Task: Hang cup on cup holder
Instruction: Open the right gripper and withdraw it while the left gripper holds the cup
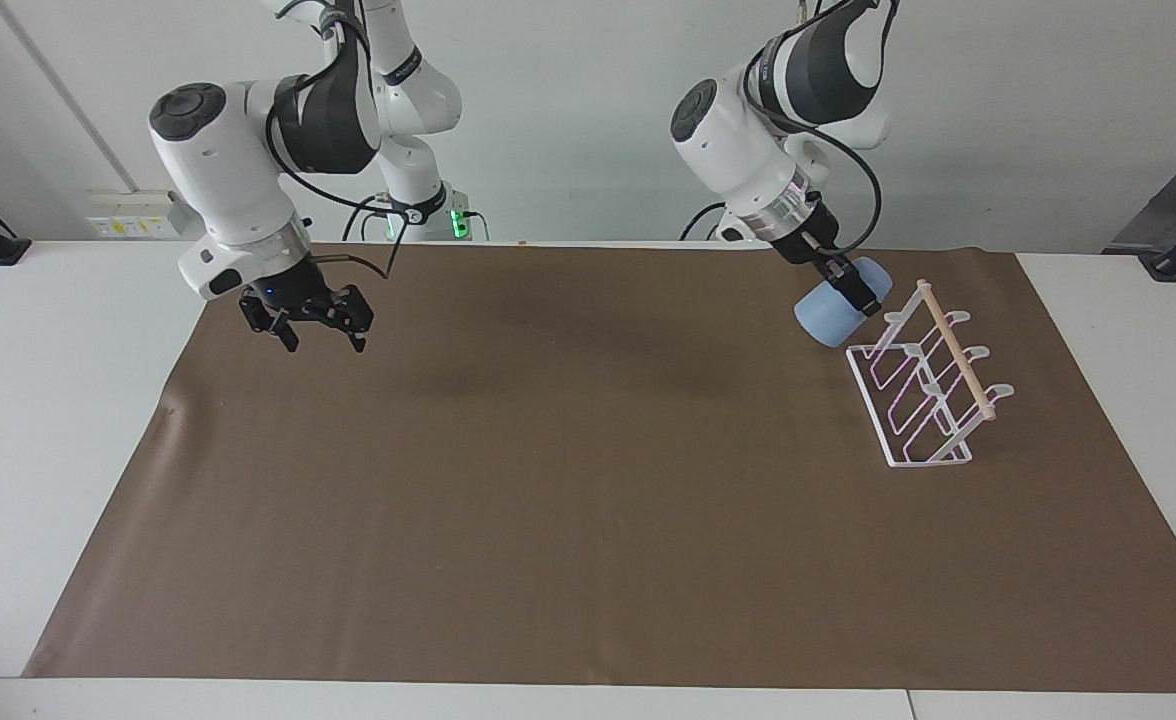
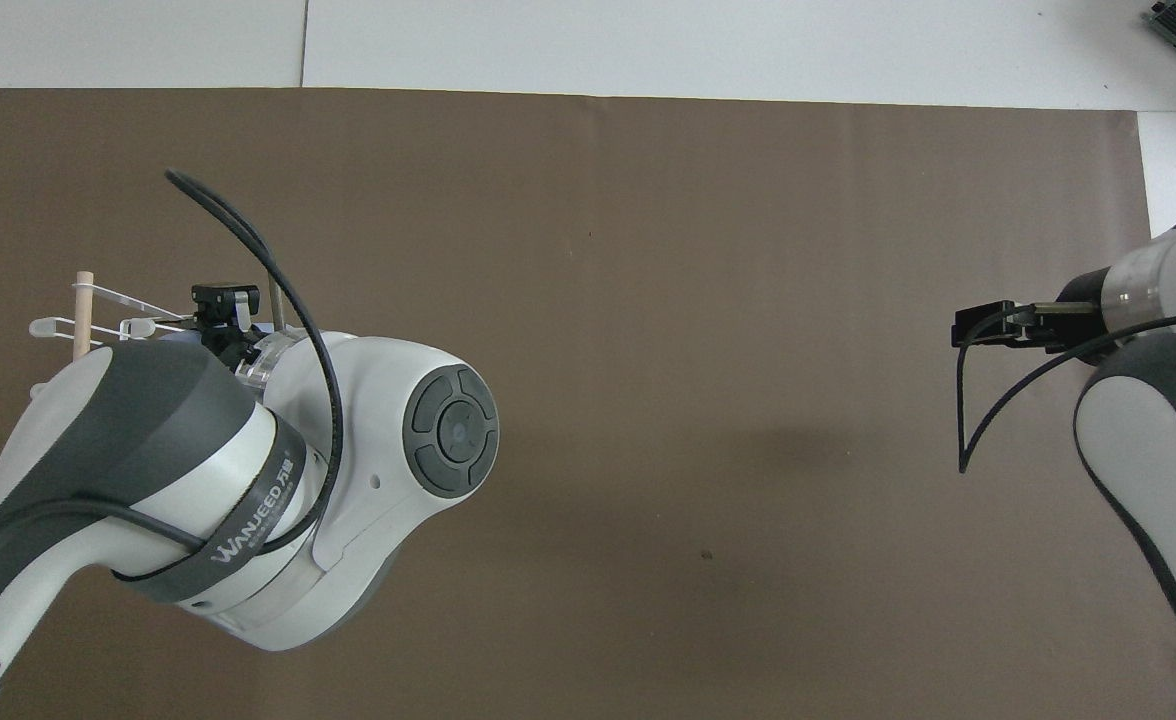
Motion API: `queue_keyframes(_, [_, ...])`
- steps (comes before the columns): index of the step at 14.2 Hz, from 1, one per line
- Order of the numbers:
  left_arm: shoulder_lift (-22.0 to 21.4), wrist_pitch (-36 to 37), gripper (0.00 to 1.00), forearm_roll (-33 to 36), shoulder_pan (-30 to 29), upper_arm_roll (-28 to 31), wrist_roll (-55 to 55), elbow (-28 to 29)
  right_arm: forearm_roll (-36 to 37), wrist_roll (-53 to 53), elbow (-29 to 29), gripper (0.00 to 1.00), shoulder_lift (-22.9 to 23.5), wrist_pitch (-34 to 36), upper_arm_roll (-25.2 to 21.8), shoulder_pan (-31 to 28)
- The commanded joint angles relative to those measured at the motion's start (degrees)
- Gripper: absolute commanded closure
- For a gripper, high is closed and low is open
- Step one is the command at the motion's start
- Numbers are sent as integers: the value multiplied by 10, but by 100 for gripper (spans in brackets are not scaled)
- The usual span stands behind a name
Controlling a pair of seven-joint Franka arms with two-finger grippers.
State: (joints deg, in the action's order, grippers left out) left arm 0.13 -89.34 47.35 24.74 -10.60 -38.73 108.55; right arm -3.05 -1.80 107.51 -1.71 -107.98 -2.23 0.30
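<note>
The light-blue cup [image 1: 830, 314] is tilted on its side in my left gripper [image 1: 856, 291], which is shut on it. It hangs high over the brown mat, right beside the end of the cup holder [image 1: 923, 385] that is nearer to the robots. The cup holder is a slanted white wire rack with a wooden dowel, toward the left arm's end of the table; its prongs are bare. In the overhead view my left gripper [image 2: 220, 303] sits beside the rack [image 2: 98, 312], and the arm hides the cup. My right gripper [image 1: 314, 326] is open and empty over the mat; the overhead view shows it too [image 2: 978, 326].
A brown mat [image 1: 588, 520] covers most of the white table [image 1: 58, 400]. The bulky left arm [image 2: 278, 480] hides the mat beside the rack in the overhead view.
</note>
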Motion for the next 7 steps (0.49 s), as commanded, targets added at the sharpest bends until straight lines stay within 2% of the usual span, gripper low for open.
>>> queue_keyframes(1, [-3,15,100,17,4,2,34,4,12,-8,-54,0,-11,64,6,-12])
queue_keyframes(3, [-6,13,100,20,3,3,35,18,12,-13,-82,0,-27,93,5,-17])
queue_keyframes(6, [-14,11,100,27,0,5,36,41,12,-29,-80,0,-52,127,6,-18])
queue_keyframes(7, [-14,9,100,52,-2,6,34,41,16,-29,-83,0,-55,137,6,-16])
